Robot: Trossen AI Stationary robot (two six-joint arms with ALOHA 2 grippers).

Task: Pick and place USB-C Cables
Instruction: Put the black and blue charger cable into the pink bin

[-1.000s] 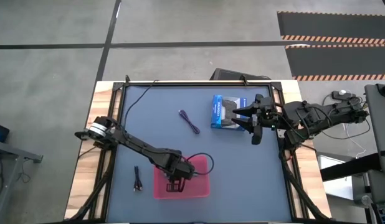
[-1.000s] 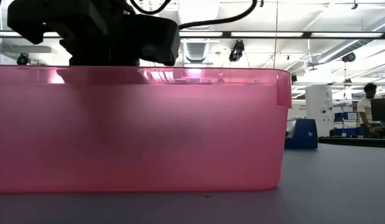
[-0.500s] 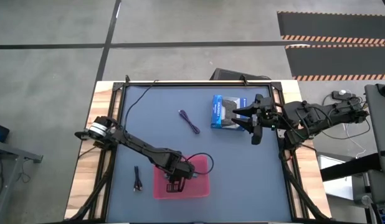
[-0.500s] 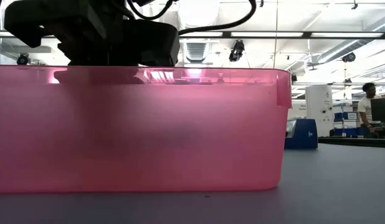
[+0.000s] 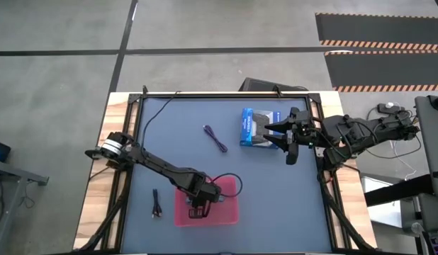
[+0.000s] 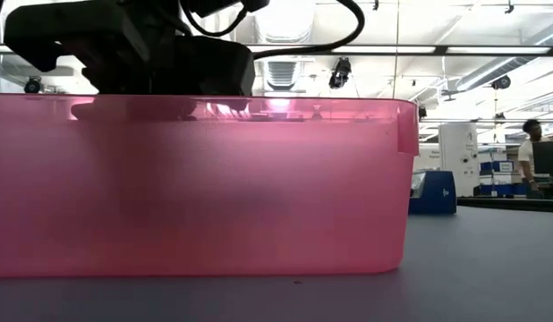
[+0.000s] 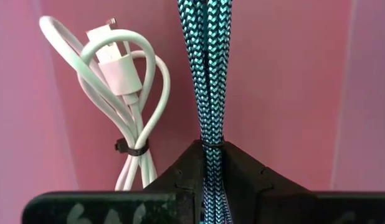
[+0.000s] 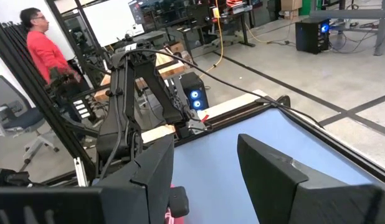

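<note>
My left gripper (image 5: 198,204) hangs over the pink tray (image 5: 229,216), shut on the teal braided cable (image 7: 210,62), a bundle of several strands. In the left wrist view the white cable (image 7: 127,93), coiled and bound by a dark tie, lies on the tray floor (image 7: 292,81) beside the teal one. On the mat lie the purple cable (image 5: 215,138), near the middle, and the black cable (image 5: 156,203), left of the tray. My right gripper (image 5: 279,142) waits open by the table's right edge. My left gripper pinches the teal cable's bundled strands (image 7: 211,138) between its two fingers. It comes from above, pointing down into the tray, and the fingers lie across the bundle. The bundle runs on below the fingertips over the tray floor; whether its far end rests there is out of frame.
A blue-and-black box (image 5: 256,127) lies by the right gripper. The tray wall (image 6: 259,179) fills the low view, with the left arm's dark body (image 6: 133,45) above its rim. People stand in the room beyond the table. Bare mat lies between the tray and the box.
The left gripper has sunk a little toward the tray, still shut on the teal cable. The right arm has kept still.
</note>
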